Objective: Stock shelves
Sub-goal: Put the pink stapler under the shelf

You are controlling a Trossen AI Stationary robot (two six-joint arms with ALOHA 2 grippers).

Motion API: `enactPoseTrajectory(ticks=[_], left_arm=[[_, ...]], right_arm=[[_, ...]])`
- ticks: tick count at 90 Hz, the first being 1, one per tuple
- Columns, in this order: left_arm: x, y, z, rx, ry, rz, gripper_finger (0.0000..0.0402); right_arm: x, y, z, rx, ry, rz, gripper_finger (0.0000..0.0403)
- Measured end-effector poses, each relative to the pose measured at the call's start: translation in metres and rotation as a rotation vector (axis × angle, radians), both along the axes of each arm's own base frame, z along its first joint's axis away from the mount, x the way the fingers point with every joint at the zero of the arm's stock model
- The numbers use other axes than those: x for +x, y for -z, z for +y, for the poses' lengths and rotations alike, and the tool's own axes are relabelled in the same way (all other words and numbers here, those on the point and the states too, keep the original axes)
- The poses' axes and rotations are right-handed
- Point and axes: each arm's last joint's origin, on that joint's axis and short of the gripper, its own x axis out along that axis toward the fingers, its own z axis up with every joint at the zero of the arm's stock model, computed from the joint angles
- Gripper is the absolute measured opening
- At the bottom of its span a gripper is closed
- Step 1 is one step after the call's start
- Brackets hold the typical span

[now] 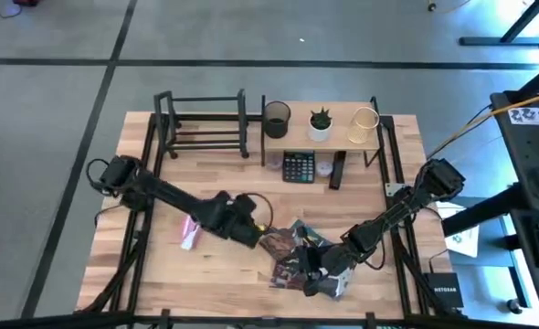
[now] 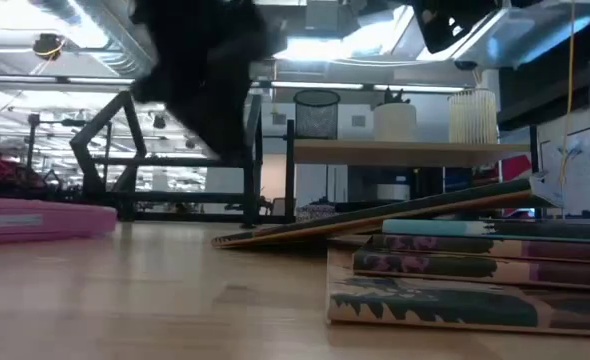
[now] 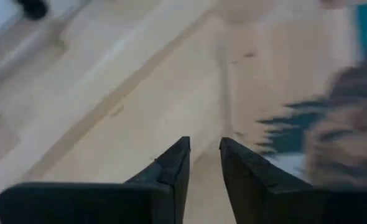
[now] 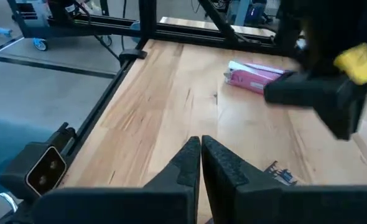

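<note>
The left end effector point(image 1: 262, 239), slightly parted, and the closed, empty right end effector point(image 1: 311, 274) flank the book pile point(image 1: 299, 258).

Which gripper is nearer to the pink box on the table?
The left gripper: the pink box lies just beside its arm, while the right gripper sits beyond the pile of books, farther away.
</note>
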Motion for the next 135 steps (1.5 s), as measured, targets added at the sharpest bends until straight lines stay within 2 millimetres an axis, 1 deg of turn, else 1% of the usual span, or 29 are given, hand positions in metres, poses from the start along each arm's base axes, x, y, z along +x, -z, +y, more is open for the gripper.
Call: enactPoseTrajectory(ticks=[4,11,20,26,32,45,52,63,75,81,87,94,101,107,115,119,129,135], left_arm=[[-0.006,-0.007,-0.007,-0.023,0.019,0.06,0.0074],[-0.024,-0.013,-0.02,-0.093,-0.006,0.195,0.0074],[-0.051,-0.013,-0.037,-0.256,-0.12,0.421,0.0074],[-0.067,-0.013,-0.048,-0.328,-0.195,0.553,0.0074],[-0.08,-0.007,-0.058,-0.37,-0.241,0.63,0.0074],[-0.107,0.019,-0.075,-0.411,-0.305,0.76,0.0066],[-0.122,0.036,-0.077,-0.381,-0.341,0.805,0.0055],[-0.143,0.053,-0.073,-0.334,-0.379,0.903,0.004],[-0.161,0.071,-0.064,-0.261,-0.372,0.977,0.0028],[-0.168,0.08,-0.058,-0.221,-0.363,0.979,0.0023],[-0.169,0.088,-0.053,-0.198,-0.334,0.947,0.002],[-0.164,0.093,-0.05,-0.174,-0.306,0.867,0.0017],[-0.151,0.094,-0.052,-0.167,-0.254,0.731,0.0017],[-0.136,0.09,-0.055,-0.16,-0.193,0.601,0.0016],[-0.11,0.078,-0.066,-0.163,-0.082,0.389,0.0016],[-0.099,0.069,-0.07,-0.158,-0.042,0.315,0.0016],[-0.084,0.046,-0.08,-0.145,0.05,0.255,0.0016],[-0.082,0.033,-0.086,-0.146,0.099,0.268,0.0016]], right_arm=[[0.0,0.0,0.0,0.001,0.004,-0.001,0.0001],[0.001,0.0,-0.002,-0.003,0.015,0.0,0.0001],[0.001,0.0,-0.002,-0.005,0.015,0.001,0.0001],[0.001,0.0,-0.002,-0.011,0.013,-0.001,0.0004],[0.001,0.0,-0.002,-0.021,0.008,-0.005,0.0013],[0.001,0.0,-0.002,-0.008,0.011,0.0,0.0051],[0.0,0.002,-0.001,-0.01,-0.003,0.016,0.0074],[-0.001,0.005,-0.002,-0.028,-0.013,0.051,0.0108],[-0.002,0.008,-0.003,-0.045,-0.019,0.081,0.0135],[-0.002,0.008,-0.003,-0.043,-0.017,0.077,0.0143],[-0.002,0.007,-0.003,-0.046,-0.009,0.074,0.0146],[-0.002,0.007,-0.003,-0.041,-0.005,0.064,0.0147],[-0.001,0.006,-0.003,-0.038,-0.005,0.059,0.0147],[-0.001,0.005,-0.003,-0.032,-0.005,0.05,0.0147],[-0.001,0.004,-0.002,-0.029,-0.007,0.039,0.0147],[0.0,0.004,-0.002,-0.033,-0.011,0.027,0.0147],[0.006,0.008,0.002,-0.096,-0.046,-0.038,0.0147],[0.011,0.014,0.003,-0.173,-0.069,-0.069,0.0147]])
